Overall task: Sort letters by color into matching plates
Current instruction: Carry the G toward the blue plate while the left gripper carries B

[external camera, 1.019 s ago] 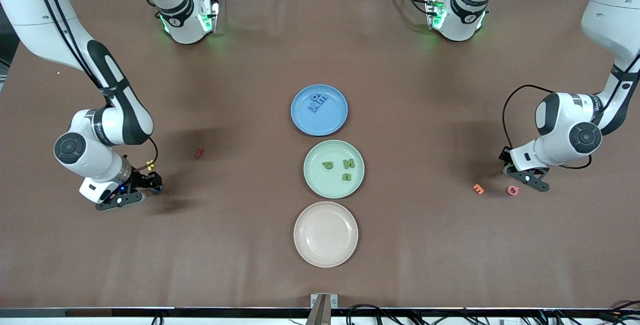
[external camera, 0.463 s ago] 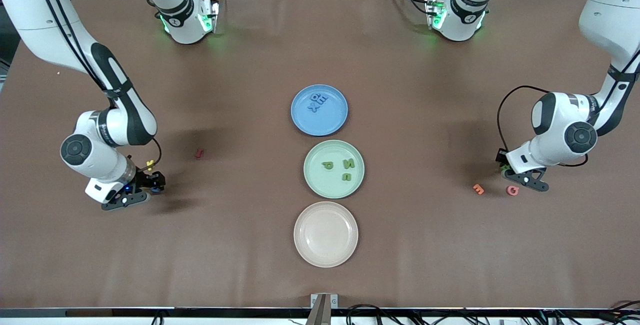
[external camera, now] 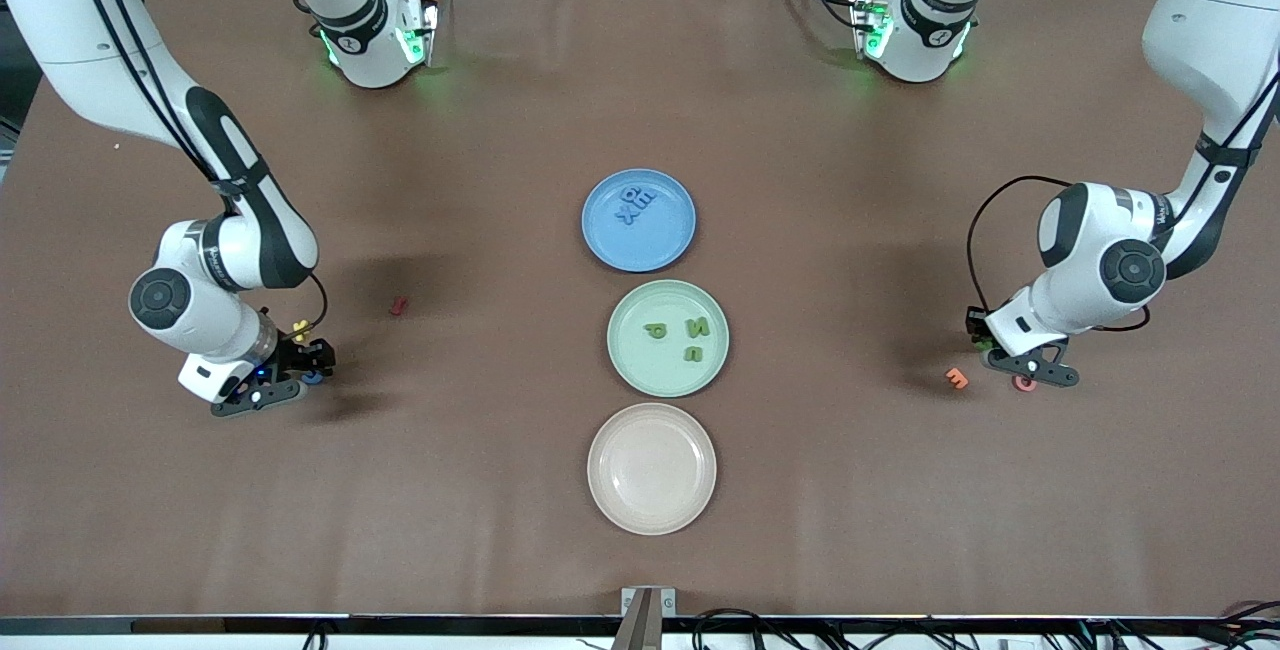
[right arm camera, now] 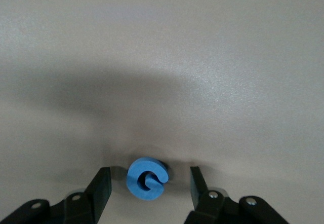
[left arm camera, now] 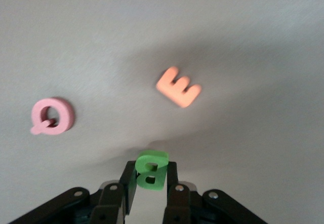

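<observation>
My left gripper (external camera: 986, 338) is shut on a green letter B (left arm camera: 150, 169), just above the table beside an orange E (external camera: 957, 379) and a pink Q (external camera: 1024, 383), which its linkage partly covers. My right gripper (external camera: 308, 368) is down at the table, open, with a blue G (right arm camera: 147, 178) lying between its fingers (right arm camera: 101, 183) and touching neither. A yellow letter (external camera: 298, 333) lies beside that hand, and a dark red one (external camera: 398, 307) a little nearer the plates. The blue plate (external camera: 655, 235) holds three blue letters. The green plate (external camera: 650, 370) holds three green ones. The beige plate (external camera: 651, 470) holds nothing.
The three plates stand in a row down the table's middle, blue farthest from the front camera and beige nearest. Both arm bases (external camera: 375, 35) sit at the edge farthest from the camera. But for one letter on each side, bare brown tabletop lies between each arm and the plates.
My left gripper has shifted toward the plates with the green B and now overlaps the pink Q. My right arm has edged slightly toward the plates, with its fingers closing in a little round the blue G.
</observation>
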